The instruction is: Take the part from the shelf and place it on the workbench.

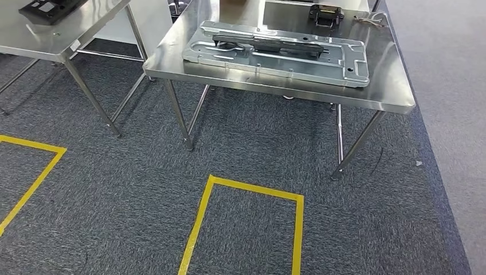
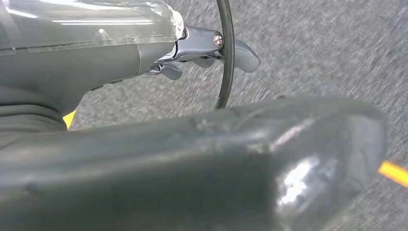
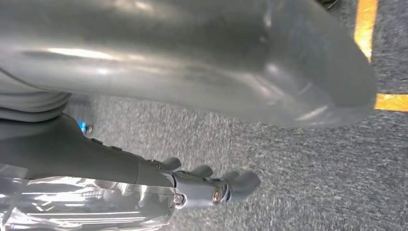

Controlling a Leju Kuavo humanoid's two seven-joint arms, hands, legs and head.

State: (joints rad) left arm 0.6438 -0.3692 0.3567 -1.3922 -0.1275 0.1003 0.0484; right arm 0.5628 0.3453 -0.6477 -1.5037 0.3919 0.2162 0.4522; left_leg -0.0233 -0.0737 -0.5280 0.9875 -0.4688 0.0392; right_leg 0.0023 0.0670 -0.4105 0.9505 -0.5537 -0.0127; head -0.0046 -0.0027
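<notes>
The steel workbench (image 1: 378,97) stands ahead of me. A large grey sheet-metal plate (image 1: 275,52) lies flat on it, with a long dark piece (image 1: 269,41) resting along its middle. A small black part (image 1: 325,14) sits near the bench's far edge. My left hand (image 2: 96,67) hangs over the grey carpet with its fingers (image 2: 235,50) stretched out and nothing in it; a thin black cable (image 2: 227,57) runs past them. My right hand (image 3: 110,163) also hangs above the carpet, fingers (image 3: 231,185) extended and holding nothing.
A second steel table (image 1: 63,40) stands at the left with a black tray-like part (image 1: 49,8) on it. Yellow tape (image 1: 252,189) marks rectangles on the carpet in front of the bench. A paler floor strip (image 1: 453,86) runs along the right.
</notes>
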